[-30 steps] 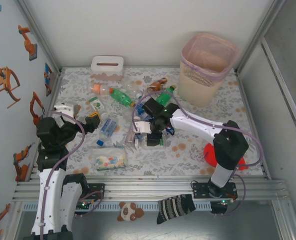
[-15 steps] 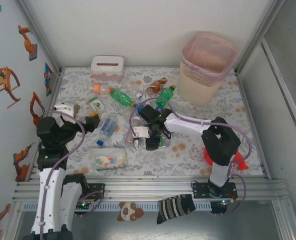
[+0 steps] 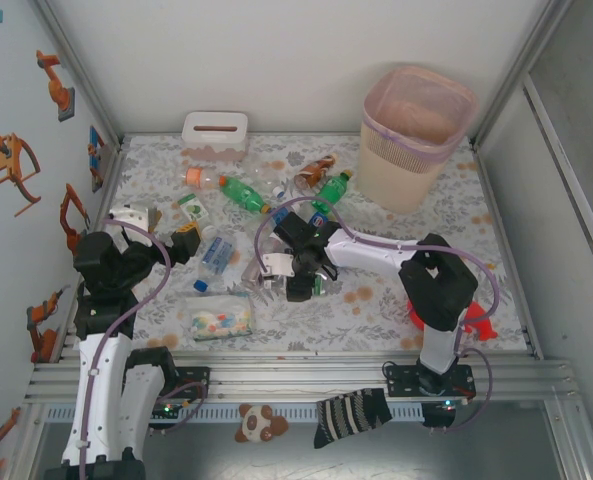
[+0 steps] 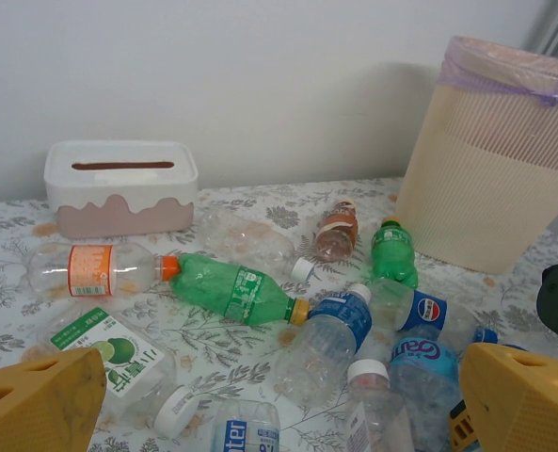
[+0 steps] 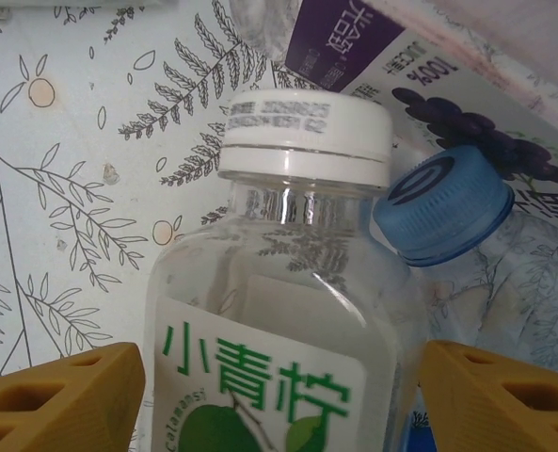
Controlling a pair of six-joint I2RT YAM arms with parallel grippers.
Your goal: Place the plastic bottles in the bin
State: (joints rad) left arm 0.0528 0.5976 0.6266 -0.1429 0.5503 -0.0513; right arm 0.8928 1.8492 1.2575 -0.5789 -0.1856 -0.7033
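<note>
status | right gripper (image 5: 280, 400) – fingers spread, straddling white-capped clear bottle (image 5: 293, 282), well left of bin (image 3: 404, 170) | left gripper (image 4: 279, 400) – fingers wide apart, farther left of bin

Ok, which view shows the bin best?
Top external: the whole bin shows from above, open mouth included. Left wrist gives its side wall and rim from low down, cut off at the right edge.

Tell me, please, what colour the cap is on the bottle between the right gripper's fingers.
White cap; it shows best in the right wrist view.
</note>
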